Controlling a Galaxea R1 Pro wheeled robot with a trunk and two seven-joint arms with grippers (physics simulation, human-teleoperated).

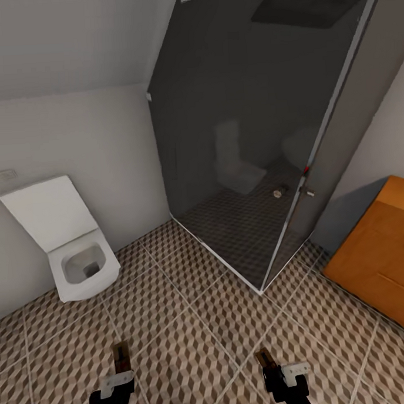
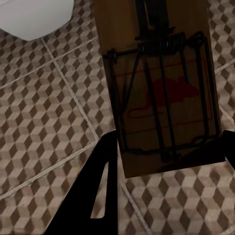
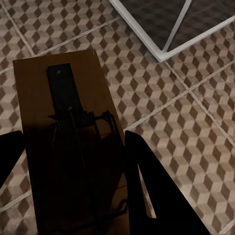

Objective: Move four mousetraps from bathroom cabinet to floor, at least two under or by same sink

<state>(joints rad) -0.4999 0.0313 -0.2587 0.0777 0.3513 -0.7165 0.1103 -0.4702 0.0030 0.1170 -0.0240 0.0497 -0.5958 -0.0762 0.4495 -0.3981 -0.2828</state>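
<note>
Left gripper [image 1: 121,361]: black fingers [image 2: 100,191] clamped on a flat brown wooden mousetrap [image 2: 159,83] with dark wire and red mouse mark, held above the floor.
Right gripper [image 1: 266,364]: fingers [image 3: 147,186] closed on a second brown wooden mousetrap [image 3: 68,147].
Below: cube-patterned brown-beige tiled bathroom floor [image 1: 190,332].
Beyond: white square toilet [image 1: 75,254] at left, dark smoked-glass shower enclosure [image 1: 252,135] centre, orange-brown wooden cabinet [image 1: 386,258] at right.

A home bathroom is indicated by a white toilet [image 1: 72,254], a smoked-glass shower enclosure [image 1: 252,135] and cube-patterned floor tiles [image 1: 190,337].
</note>
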